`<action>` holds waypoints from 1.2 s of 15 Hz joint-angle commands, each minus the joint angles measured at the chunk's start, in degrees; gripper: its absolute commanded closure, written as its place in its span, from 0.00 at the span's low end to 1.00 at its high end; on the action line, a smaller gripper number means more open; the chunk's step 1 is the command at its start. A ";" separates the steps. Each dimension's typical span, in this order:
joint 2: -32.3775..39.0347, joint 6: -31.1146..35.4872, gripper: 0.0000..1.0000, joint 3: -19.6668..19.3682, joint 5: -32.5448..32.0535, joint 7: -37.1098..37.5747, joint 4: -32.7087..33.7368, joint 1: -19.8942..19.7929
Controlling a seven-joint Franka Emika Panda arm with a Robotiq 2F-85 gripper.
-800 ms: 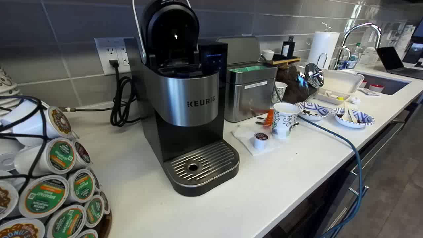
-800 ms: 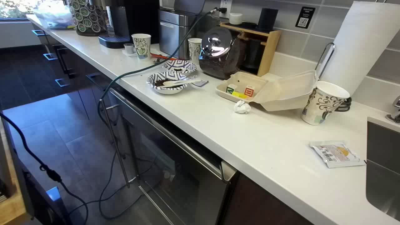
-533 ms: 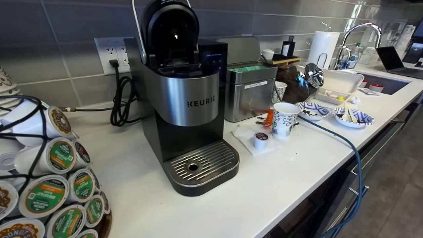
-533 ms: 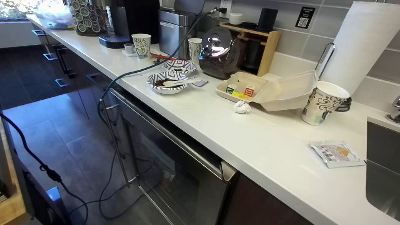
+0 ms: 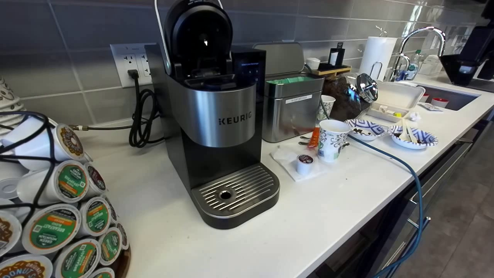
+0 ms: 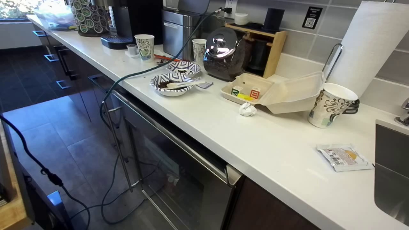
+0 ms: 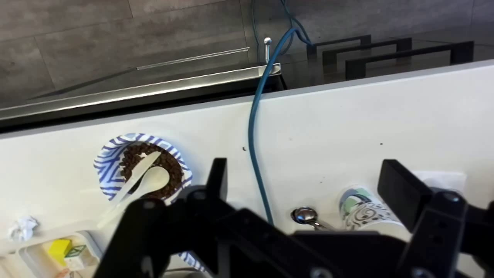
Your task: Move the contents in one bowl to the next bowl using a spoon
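Note:
A patterned paper bowl (image 7: 109, 170) (image 5: 426, 138) (image 6: 166, 77) holds dark brown beans (image 7: 170, 164). A white plastic spoon (image 7: 155, 179) and a flat white utensil like a knife (image 7: 139, 168) lie in it, handles over the rim. A second patterned bowl (image 6: 186, 65) (image 5: 368, 126) stands beside it with a few dark bits inside. In the wrist view this bowl (image 7: 193, 261) is mostly hidden by the gripper. My gripper (image 7: 307, 166) is open and empty above the counter, to the right of the bean bowl in the wrist view. A dark part of the robot (image 5: 472, 54) shows in an exterior view.
A blue cable (image 7: 254, 131) (image 5: 405, 166) crosses the counter beside the bowls. A paper cup (image 7: 370, 214) (image 5: 332, 141) and metal spoons (image 7: 305, 214) lie below the jaws. A coffee machine (image 5: 220, 123), a bean jar (image 6: 223, 64) and an open takeout box (image 6: 231, 92) stand nearby.
A dark part of the robot has come into view at the upper right edge of an exterior view, over the laptop. Bowls, spoon and cups have not moved.

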 commanded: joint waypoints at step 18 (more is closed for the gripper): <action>9.84 8.85 0.00 -18.04 5.53 -22.21 0.01 -1.41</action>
